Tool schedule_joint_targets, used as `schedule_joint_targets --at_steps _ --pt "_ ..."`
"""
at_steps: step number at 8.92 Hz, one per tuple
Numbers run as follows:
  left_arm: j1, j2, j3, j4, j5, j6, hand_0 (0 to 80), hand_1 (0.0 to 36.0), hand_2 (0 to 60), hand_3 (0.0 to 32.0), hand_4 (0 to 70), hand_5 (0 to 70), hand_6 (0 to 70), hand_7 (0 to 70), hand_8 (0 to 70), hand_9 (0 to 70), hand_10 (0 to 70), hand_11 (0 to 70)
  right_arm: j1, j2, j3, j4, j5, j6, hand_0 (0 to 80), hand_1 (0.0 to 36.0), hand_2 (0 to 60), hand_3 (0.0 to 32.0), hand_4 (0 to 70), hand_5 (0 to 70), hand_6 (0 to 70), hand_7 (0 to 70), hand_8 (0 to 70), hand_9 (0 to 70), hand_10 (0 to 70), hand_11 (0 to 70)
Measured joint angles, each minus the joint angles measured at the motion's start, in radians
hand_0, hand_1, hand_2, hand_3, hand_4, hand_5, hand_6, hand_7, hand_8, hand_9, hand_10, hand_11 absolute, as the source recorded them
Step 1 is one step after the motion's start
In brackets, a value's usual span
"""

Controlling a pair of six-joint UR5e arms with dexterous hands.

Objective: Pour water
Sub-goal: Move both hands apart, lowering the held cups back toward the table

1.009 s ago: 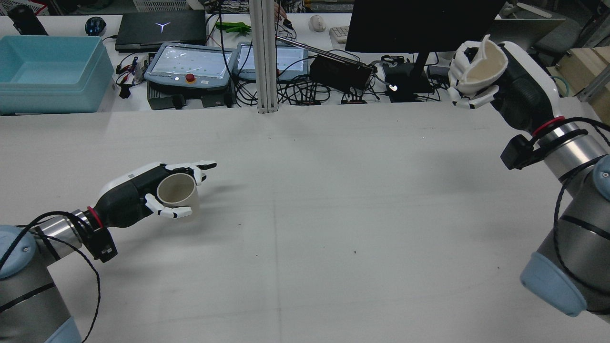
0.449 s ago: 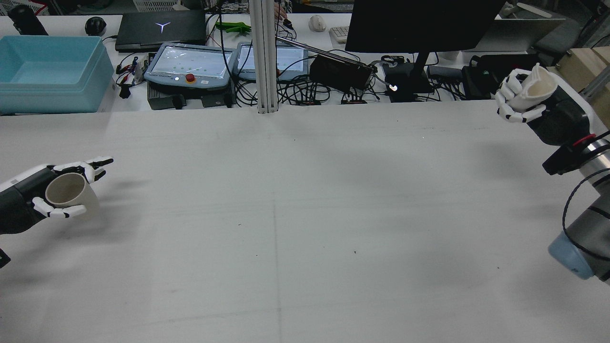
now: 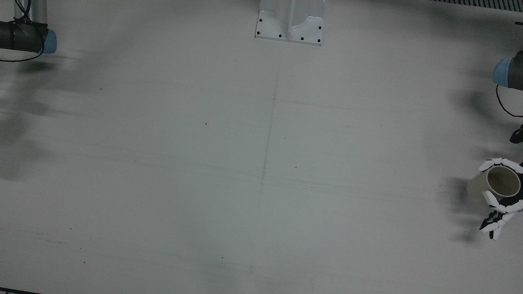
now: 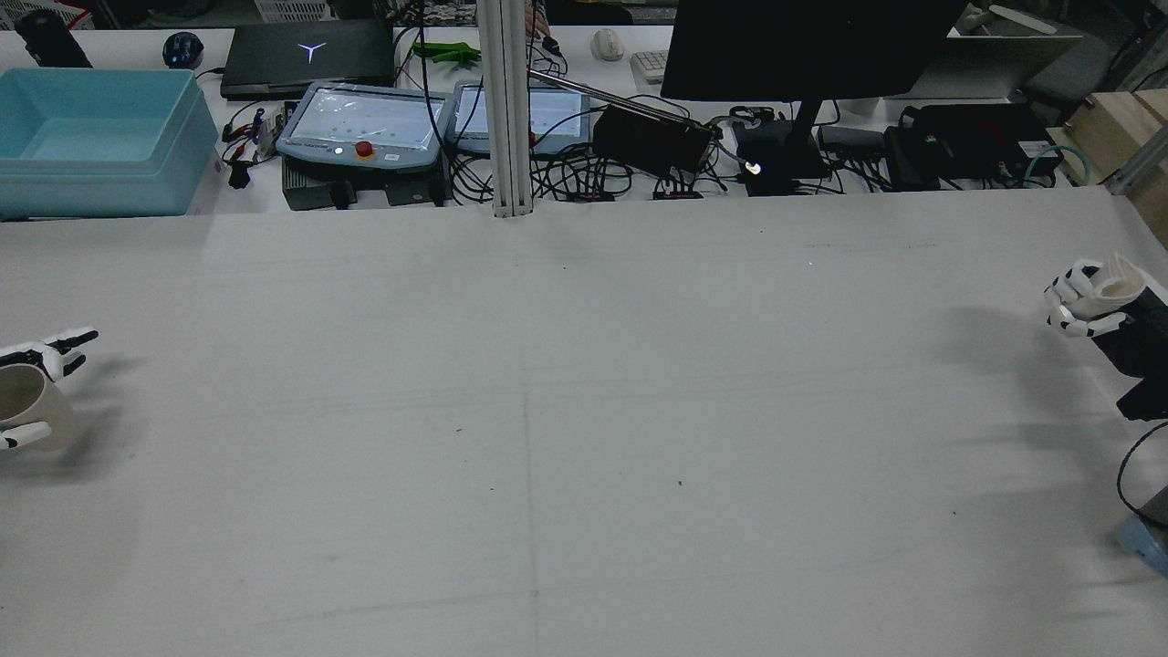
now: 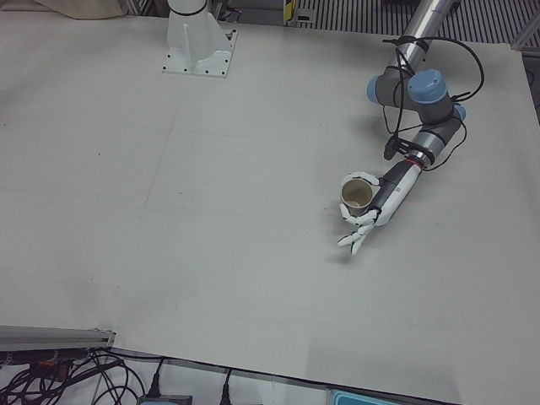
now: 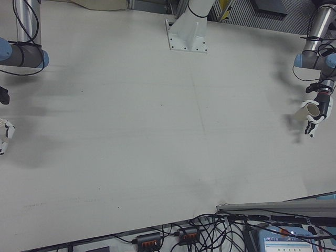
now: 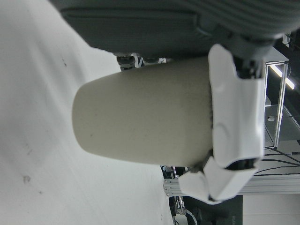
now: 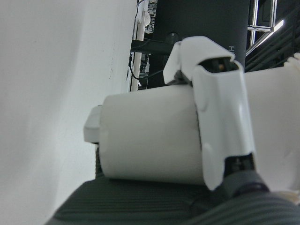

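Note:
My left hand (image 4: 50,351) is shut on a beige cup (image 4: 23,401) at the far left edge of the rear view, low over the table. The front view shows the same hand (image 3: 500,210) and cup (image 3: 480,185) at its right edge, mouth up and empty. They also show in the left-front view (image 5: 380,202), (image 5: 356,195). My right hand (image 4: 1081,306) is shut on a white cup (image 4: 1121,278) at the far right edge of the rear view, tilted. The right-front view shows that hand (image 6: 5,134) only partly. The right hand view fills with the white cup (image 8: 150,145).
The white table (image 4: 584,411) spreads wide between the hands. A post (image 4: 506,109) stands at its far edge. Behind it are a blue bin (image 4: 91,137), teach pendants (image 4: 365,123), cables and a monitor (image 4: 803,46).
Both arms have swung outward to the table's sides with their cups. The right hand has also come down from high up to near table level.

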Motion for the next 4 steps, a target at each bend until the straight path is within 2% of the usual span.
schedule_joint_targets --at_steps 1,2,3,4 --pt "0.0 -0.001 0.014 -0.008 -0.001 0.002 58.0 34.8 60.0 0.0 60.8 70.0 7.9 14.8 0.5 2.0 3.9 7.5 0.016 0.002 -0.026 0.018 -0.001 0.0 50.8 12.7 0.5 0.0 28.8 21.9 13.5 10.1 11.0 3.3 2.1 3.9" --pt "0.0 -0.002 0.021 -0.012 -0.002 0.009 58.1 33.5 60.0 0.0 60.0 70.0 8.0 14.7 0.6 1.9 3.9 7.5 0.033 0.002 -0.034 0.032 -0.002 -0.001 49.9 12.6 0.0 0.0 23.2 18.5 10.6 5.4 5.8 1.4 0.2 1.2" --pt "0.0 -0.003 0.035 -0.024 -0.002 0.02 58.4 25.7 33.6 0.0 49.6 70.0 7.2 13.7 0.4 1.4 2.8 5.7 0.048 0.002 -0.035 0.043 -0.004 0.0 49.4 13.9 2.5 0.0 17.3 17.9 9.1 4.8 1.7 1.4 0.4 1.9" --pt "0.0 -0.003 0.052 -0.047 -0.003 0.043 56.6 21.5 19.6 0.0 40.2 70.0 5.2 12.0 0.0 1.0 1.4 3.7 0.06 0.002 -0.03 0.049 -0.007 0.0 49.8 14.8 4.6 0.0 17.9 18.4 9.1 5.3 0.9 1.5 0.5 2.1"
